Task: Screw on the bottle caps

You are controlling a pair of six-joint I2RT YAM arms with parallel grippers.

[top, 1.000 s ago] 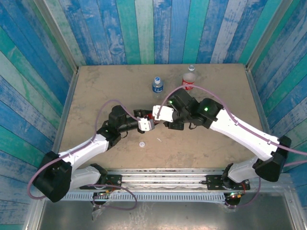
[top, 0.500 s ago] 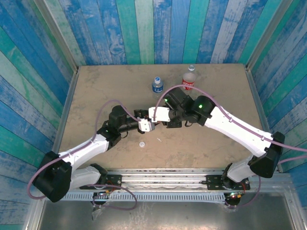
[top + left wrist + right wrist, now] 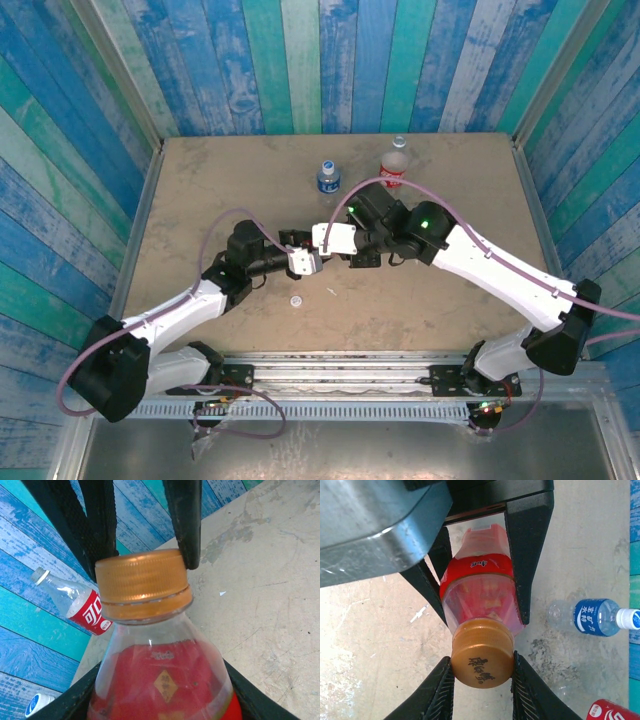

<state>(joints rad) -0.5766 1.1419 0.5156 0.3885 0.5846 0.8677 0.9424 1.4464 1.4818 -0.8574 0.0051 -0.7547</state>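
Orange ribbed plastic screw cap (image 3: 482, 664) sits on the neck of the small clear plastic bottle with red-and-yellow wrap (image 3: 477, 587), which is held above the middle of the tan surface (image 3: 200, 200), between the two arms. Left pincer (image 3: 162, 700) is clamped on the bottle body; right pincer (image 3: 482, 662) is clamped on the cap, one finger touching each side. Clear blue-label bottle (image 3: 328, 178) and red cola-label bottle (image 3: 395, 168) stand near the far edge, and a small white round cap (image 3: 296, 299) lies loose near the left arm.
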